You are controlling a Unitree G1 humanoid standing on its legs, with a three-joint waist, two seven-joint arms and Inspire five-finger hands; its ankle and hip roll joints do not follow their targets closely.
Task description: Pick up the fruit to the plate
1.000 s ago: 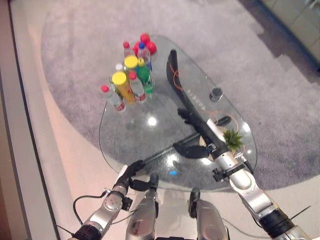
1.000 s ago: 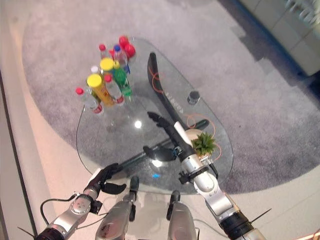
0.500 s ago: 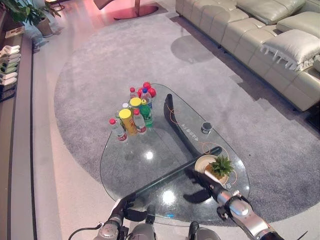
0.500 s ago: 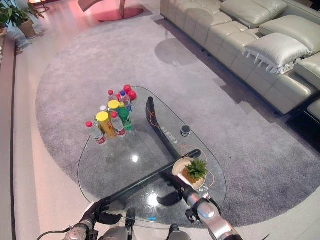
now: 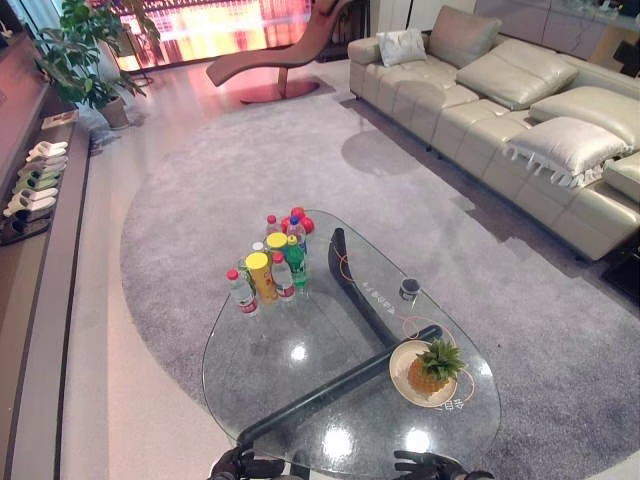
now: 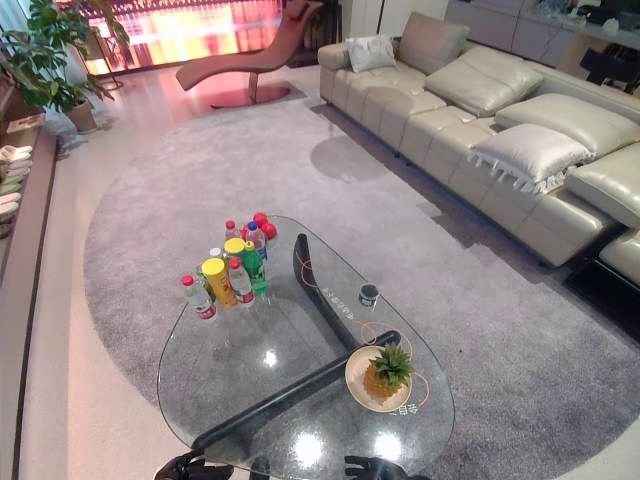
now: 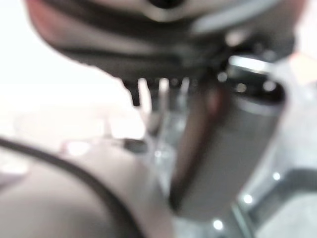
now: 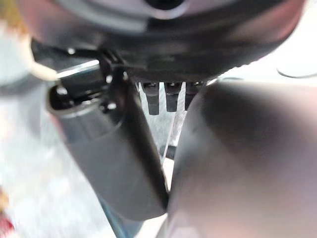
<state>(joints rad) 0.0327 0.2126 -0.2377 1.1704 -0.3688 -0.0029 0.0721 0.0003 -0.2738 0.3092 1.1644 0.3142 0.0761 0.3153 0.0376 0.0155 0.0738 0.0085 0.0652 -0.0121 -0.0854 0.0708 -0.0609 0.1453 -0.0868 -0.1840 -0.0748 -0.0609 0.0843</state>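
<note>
A pineapple (image 5: 433,367) stood upright on a pale plate (image 5: 402,355) near the right end of the glass table (image 5: 300,400), with neither hand touching it. The left hand (image 5: 236,465) and the right hand (image 5: 425,465) both showed low at the table's near edge, well apart from the plate, their fingers spread. A cluster of bottles (image 5: 268,270) stood at the far left part of the table, with red fruit (image 5: 299,219) just behind them. A small dark cup (image 5: 409,289) sat behind the plate. The table rested on a grey rug (image 5: 480,260), beside a pale sofa (image 5: 520,130).
</note>
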